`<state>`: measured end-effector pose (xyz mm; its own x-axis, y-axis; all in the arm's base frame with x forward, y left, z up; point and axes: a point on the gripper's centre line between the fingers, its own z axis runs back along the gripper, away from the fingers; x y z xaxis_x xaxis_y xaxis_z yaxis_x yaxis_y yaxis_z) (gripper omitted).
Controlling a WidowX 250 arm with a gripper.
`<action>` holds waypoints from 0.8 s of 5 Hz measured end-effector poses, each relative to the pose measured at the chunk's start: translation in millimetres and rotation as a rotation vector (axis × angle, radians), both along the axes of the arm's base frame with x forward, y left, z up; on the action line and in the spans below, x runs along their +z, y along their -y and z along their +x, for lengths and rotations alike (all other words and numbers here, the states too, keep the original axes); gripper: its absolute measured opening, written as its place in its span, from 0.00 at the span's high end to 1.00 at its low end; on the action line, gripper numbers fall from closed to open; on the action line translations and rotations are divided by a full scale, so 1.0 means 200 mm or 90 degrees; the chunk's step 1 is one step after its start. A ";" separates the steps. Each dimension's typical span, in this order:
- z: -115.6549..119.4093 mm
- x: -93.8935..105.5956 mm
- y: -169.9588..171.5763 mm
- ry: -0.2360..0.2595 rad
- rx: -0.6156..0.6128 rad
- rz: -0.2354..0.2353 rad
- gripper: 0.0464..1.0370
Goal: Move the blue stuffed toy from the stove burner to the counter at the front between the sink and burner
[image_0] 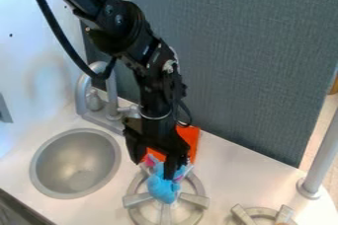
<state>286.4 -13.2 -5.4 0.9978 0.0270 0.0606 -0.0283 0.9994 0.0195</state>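
The gripper [153, 168] hangs over the back of the left stove burner, its two fingers spread apart. A soft blue toy [163, 188] with some pink on it lies on the burner [165, 214], just below the gripper. One finger comes down in front of the toy's right part, and the other stands to its upper left. Whether the fingers touch the toy I cannot tell. Behind the gripper an orange item [190, 139] lies on the counter, partly hidden by the arm.
A round metal sink [76, 164] is at the left, with a grey faucet [111, 95] behind it. Another burner [263, 215] shows at the lower right. A grey post [319, 157] stands at the right edge, and a grey panel [247, 61] rises behind the counter.
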 end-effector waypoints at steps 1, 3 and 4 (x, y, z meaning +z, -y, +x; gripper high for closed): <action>-0.02 -0.04 0.00 -0.017 0.003 0.001 0.04; 0.12 -0.24 -0.01 -0.025 0.010 0.016 0.04; 0.13 -0.31 -0.01 -0.051 0.011 0.019 0.04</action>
